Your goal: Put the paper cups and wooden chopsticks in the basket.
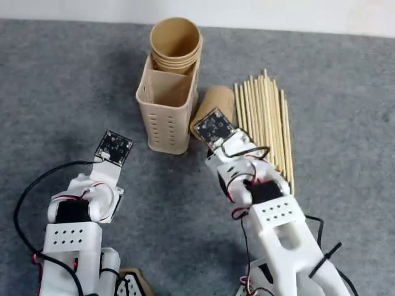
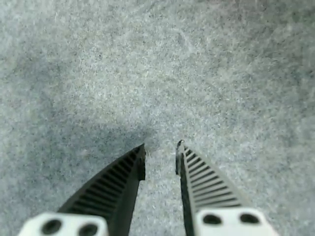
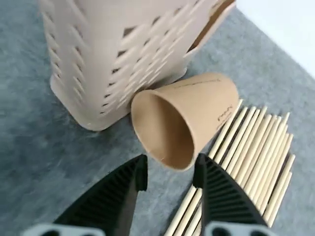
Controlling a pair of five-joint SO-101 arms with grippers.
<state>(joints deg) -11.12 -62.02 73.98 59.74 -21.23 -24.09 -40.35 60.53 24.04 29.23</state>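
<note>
Side by side: left arm (image 1: pixel 79 213) tucked back, right arm (image 1: pixel 271 209) stretched farther forward.
The left gripper (image 2: pixel 160 157) points downward, its ridged fingers a narrow gap apart; the right gripper (image 3: pixel 170 172) tilts forward, fingers spread somewhat wider.

Under me lies a grey felt mat (image 1: pixel 68 80), fuzzy and mottled, with lighter and darker patches across its nap. Along the mat's far edge I see a pale white strip (image 1: pixel 321 15), smooth against the fuzz. At the mat's near edge a small tan wedge (image 1: pixel 137 282) with a dark face pokes in; what it is, I cannot tell.
</note>
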